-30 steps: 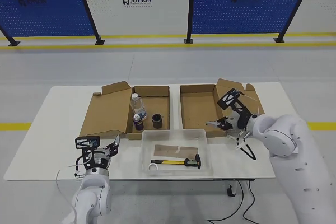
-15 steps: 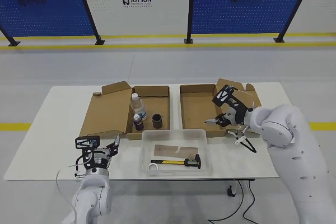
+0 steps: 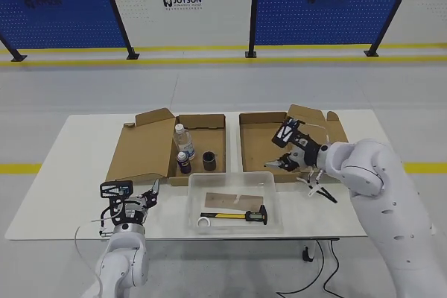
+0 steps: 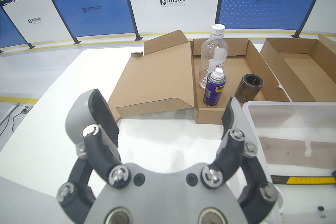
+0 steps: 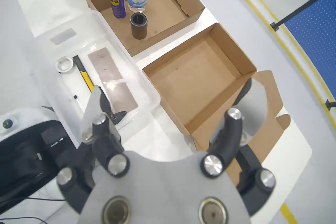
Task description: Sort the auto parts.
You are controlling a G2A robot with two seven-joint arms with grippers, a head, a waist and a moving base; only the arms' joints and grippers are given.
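Holds the left gripper (image 4: 162, 104) low at the near left, fingers spread wide, pointing toward the far side. Holds the right gripper (image 5: 174, 86) raised at the right, fingers likewise apart, forearm angled leftward.

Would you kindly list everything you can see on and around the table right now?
table: one, white, under everything.
left box: one, brown cardboard, open, far half of the table.
right box: one, brown cardboard, open, beside the left box.
bottle: one, clear with a white cap, upright in the left box.
spray can: one, blue, upright in front of the bottle.
cylinder: one, dark, upright beside the spray can.
bin: one, clear plastic, in front of both boxes.
caliper: one, black and yellow, in the bin.
ring: one, white, in the bin.
plates: seemingly two, brownish, flat on the bin floor.
left claw: open, near the table's front left.
right claw: open, above the right box's near edge.
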